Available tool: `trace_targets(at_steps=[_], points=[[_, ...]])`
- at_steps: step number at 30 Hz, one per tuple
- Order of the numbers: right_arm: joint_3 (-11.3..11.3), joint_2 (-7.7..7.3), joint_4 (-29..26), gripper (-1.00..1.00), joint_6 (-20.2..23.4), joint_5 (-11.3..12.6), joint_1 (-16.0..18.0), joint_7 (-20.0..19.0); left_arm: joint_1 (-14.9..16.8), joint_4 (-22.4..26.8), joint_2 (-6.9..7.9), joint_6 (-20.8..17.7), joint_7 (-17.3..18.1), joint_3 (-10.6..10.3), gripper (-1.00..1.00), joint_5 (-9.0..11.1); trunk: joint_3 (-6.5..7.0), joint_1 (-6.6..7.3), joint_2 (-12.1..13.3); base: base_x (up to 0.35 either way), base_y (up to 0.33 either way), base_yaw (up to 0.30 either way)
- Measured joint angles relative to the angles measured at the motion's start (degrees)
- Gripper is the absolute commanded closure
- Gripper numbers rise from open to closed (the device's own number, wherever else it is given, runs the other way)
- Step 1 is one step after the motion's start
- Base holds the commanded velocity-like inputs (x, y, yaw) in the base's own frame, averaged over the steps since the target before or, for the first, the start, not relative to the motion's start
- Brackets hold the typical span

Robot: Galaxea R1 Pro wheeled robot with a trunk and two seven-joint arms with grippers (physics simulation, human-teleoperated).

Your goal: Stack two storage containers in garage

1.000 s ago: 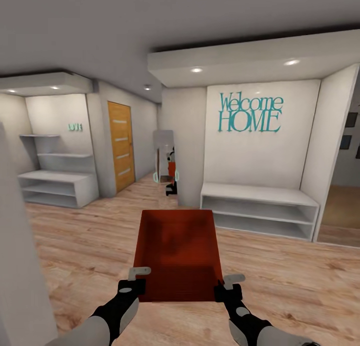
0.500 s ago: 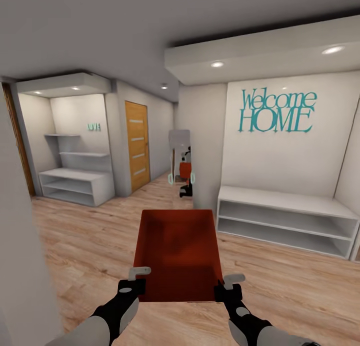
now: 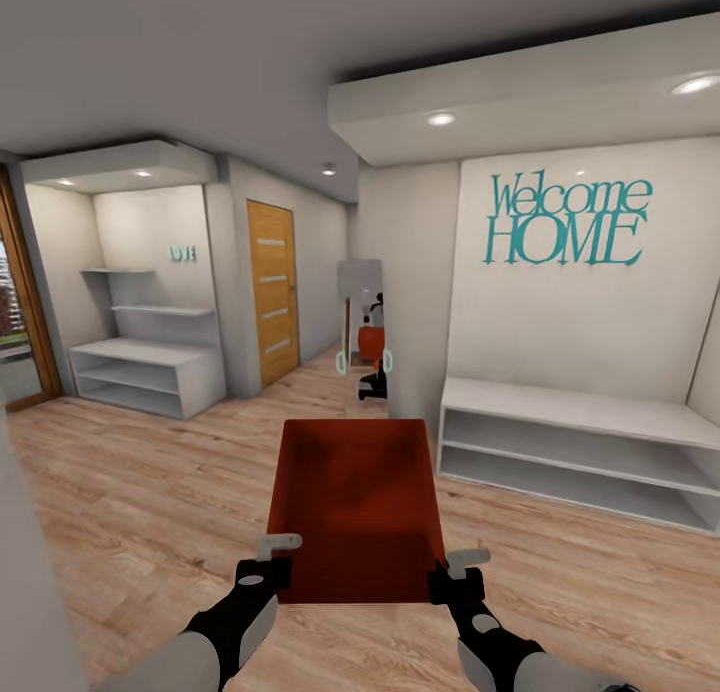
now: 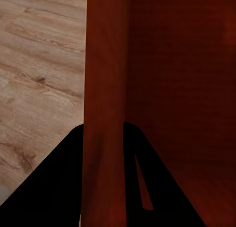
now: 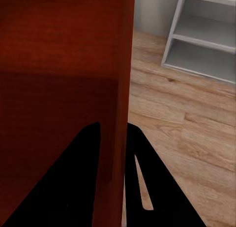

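One orange-red bin [image 3: 357,507], held level at 12 o'clock over wood floor [image 3: 130,492]. Left gripper [image 3: 268,567] pinches its left wall; right gripper [image 3: 452,575] pinches its right wall. White shelf [image 3: 580,452] at 2 o'clock.

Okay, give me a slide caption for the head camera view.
Both grippers, left and right, carry an orange-red storage container over wood-plank flooring toward a "Welcome HOME" wall sign.
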State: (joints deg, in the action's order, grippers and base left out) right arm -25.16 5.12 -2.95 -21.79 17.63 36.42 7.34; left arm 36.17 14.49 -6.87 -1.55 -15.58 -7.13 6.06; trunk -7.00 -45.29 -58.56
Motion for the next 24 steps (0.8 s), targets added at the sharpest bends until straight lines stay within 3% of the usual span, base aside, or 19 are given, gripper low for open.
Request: trace_targets(at_steps=[24], points=[[0.01, 0.00, -0.03, 1.00, -0.03, -0.04, 0.01, 0.01, -0.01, 0.02, 0.02, 0.08, -0.01, -0.11, 1.00, 0.17, 0.00, 0.00, -0.01, 0.323, 0.000, 0.000]])
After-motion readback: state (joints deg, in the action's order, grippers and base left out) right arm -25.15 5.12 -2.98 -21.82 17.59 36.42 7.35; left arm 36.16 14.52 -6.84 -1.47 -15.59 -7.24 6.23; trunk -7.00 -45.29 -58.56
